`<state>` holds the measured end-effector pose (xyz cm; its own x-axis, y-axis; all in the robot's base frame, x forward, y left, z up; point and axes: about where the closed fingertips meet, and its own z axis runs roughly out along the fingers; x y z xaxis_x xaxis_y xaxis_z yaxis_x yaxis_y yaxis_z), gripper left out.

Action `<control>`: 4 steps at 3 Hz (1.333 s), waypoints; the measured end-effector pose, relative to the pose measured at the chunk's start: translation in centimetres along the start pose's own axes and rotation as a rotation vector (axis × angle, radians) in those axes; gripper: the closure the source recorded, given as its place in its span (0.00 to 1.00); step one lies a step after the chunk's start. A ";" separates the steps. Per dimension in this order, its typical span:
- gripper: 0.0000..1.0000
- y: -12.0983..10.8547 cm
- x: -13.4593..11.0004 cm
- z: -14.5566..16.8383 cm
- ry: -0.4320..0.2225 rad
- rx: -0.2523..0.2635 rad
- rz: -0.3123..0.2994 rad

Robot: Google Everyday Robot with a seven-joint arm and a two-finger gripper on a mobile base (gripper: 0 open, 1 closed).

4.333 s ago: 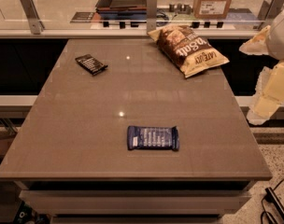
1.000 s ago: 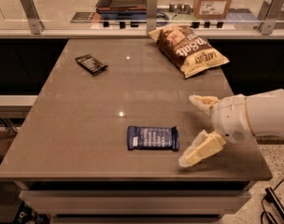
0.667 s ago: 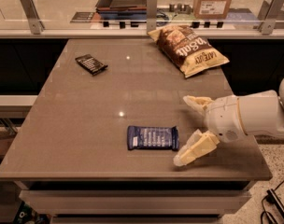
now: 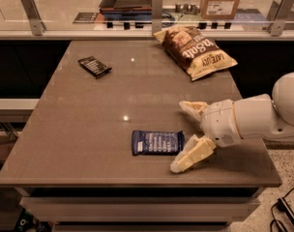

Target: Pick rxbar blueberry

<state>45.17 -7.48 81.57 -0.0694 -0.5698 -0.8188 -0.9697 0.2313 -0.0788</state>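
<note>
The rxbar blueberry [image 4: 157, 142] is a flat dark blue wrapper with pale lettering. It lies flat on the brown table [image 4: 79, 129] near the front edge. My gripper [image 4: 183, 137] comes in from the right on a white arm, just right of the bar's right end. It is open. One cream finger [image 4: 191, 108] points left behind the bar's far right corner. The other finger [image 4: 190, 154] reaches toward the table's front, beside the bar's near right corner. Nothing is held.
A small black bar wrapper [image 4: 94, 66] lies at the far left of the table. A large brown-and-tan chip bag [image 4: 195, 50] lies at the far right. A glass rail with metal posts [image 4: 156, 6] runs behind the table. A cardboard box [image 4: 220, 0] stands beyond it.
The arm has come in from the right edge and down to the table. Over the last second the open gripper has slid left, closer to the bar's right end. The bar has not moved.
</note>
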 end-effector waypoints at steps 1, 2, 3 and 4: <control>0.00 0.3 -0.3 1.2 -0.006 -0.034 -0.004; 0.18 0.4 -0.5 1.2 -0.005 -0.034 -0.008; 0.41 0.5 -0.6 1.3 -0.004 -0.037 -0.012; 0.64 0.5 -0.7 1.3 -0.004 -0.038 -0.014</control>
<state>45.01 -5.88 81.39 -0.0551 -0.5696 -0.8201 -0.9787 0.1934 -0.0685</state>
